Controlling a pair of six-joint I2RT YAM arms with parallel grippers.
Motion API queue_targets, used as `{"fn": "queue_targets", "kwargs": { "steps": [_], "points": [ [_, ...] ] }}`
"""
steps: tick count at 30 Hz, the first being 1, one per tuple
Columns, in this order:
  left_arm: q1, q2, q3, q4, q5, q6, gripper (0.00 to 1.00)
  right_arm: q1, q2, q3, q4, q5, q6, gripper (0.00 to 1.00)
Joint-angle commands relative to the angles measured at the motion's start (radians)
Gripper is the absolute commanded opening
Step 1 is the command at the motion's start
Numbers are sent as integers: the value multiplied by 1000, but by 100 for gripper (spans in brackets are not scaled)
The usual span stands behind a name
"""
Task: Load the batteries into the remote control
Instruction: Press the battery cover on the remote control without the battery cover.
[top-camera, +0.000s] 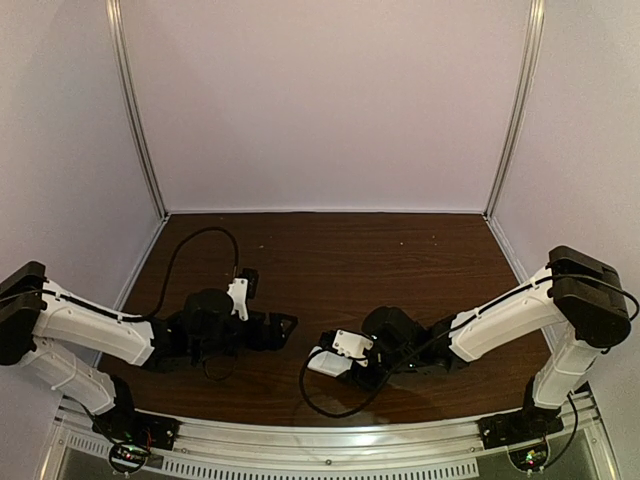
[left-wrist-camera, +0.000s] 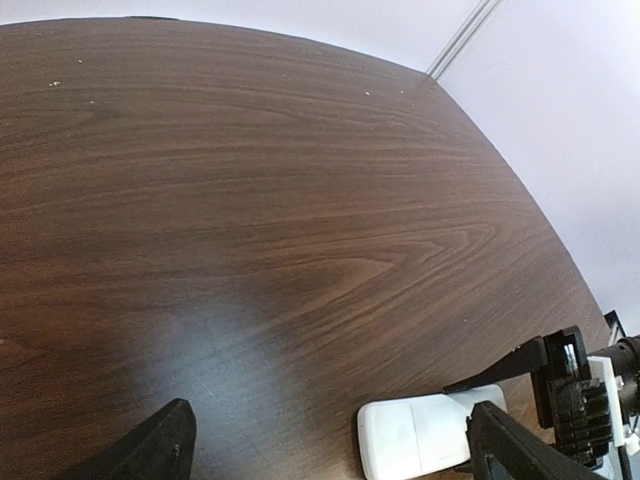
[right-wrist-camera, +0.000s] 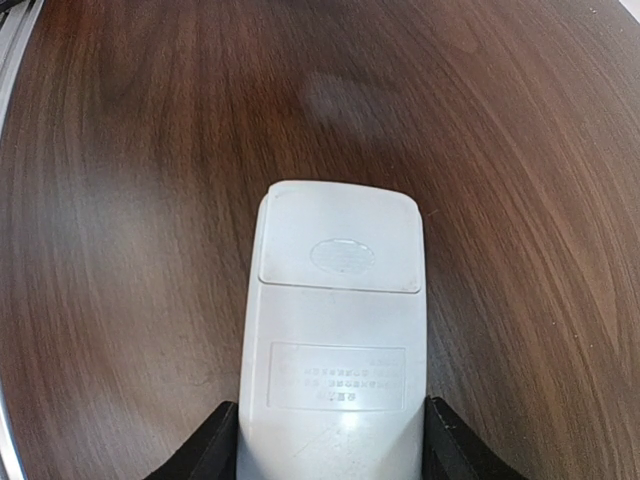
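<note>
Showing its back, the remote control (right-wrist-camera: 338, 320) is clamped by the right pincer (right-wrist-camera: 332, 445); the left pincer (left-wrist-camera: 330, 410) is spread wide, empty.

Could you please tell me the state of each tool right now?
Left tool: open, empty.
Right tool: closed on the white rectangular remote control.

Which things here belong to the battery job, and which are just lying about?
Job: remote, back up, gripped by the right fingers; left fingers, open and empty. No batteries show.
Lying about: table; black cable by the left arm; white walls.
</note>
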Motion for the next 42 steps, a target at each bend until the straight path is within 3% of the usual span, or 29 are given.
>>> {"fn": "queue_targets", "kwargs": {
  "steps": [1, 7, 13, 17, 28, 33, 42],
  "points": [
    [31, -34, 38, -130, -62, -20, 98, -4, 11, -5, 13, -7, -3, 41],
    [59, -71, -38, -43, -46, -58, 97, -4, 17, -5, 15, -6, -4, 41],
    [66, -26, 29, -151, 32, 5, 97, -5, 13, -9, 17, -3, -2, 41],
    [65, -3, 12, -103, 77, -1, 97, -4, 15, -10, 16, 2, -2, 41],
    [70, 66, 0, -39, 171, -19, 84, -5, 19, -12, 17, 11, 1, 40],
    [86, 94, -15, 6, 224, -38, 72, -5, 21, -12, 16, 12, 3, 39],
    [89, 119, -32, 27, 236, -51, 61, -4, 23, -5, 10, 14, 2, 39]
  ]
}}
